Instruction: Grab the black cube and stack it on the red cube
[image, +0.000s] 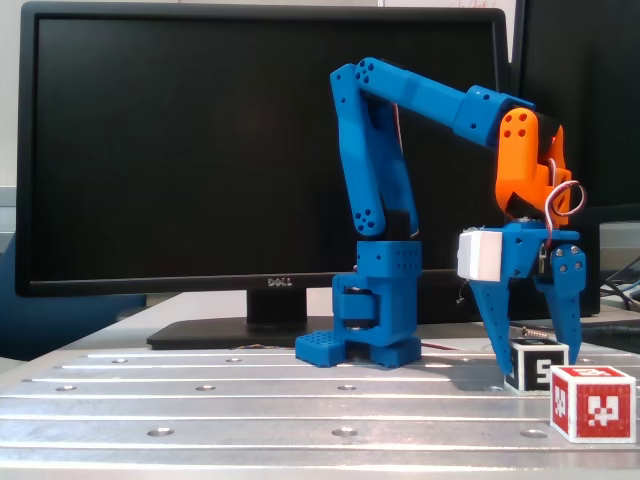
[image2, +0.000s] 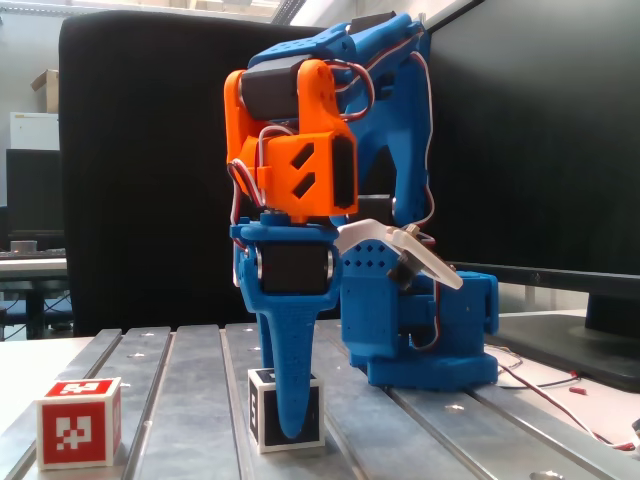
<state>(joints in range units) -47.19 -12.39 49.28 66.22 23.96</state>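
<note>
The black cube (image: 537, 366), white-edged with black panels and a "5", sat on the slotted metal table (image: 250, 400) beside the red cube (image: 592, 402). The gripper (image: 533, 362) straddled it, fingers spread. The monitor (image: 200, 150) read "DELL".

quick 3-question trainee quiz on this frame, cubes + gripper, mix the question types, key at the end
1. True or false: the black cube already sits on top of the red cube.
2. Where do the fingers of the gripper stand relative to the black cube? A) one on each side of it B) both above the red cube C) raised level with the monitor's top edge
3. Fill in: both cubes rest on the metal ____.

Key
1. False; the cubes sit side by side on the table.
2. A; whether the fingers touch the cube cannot be told.
3. table
</note>
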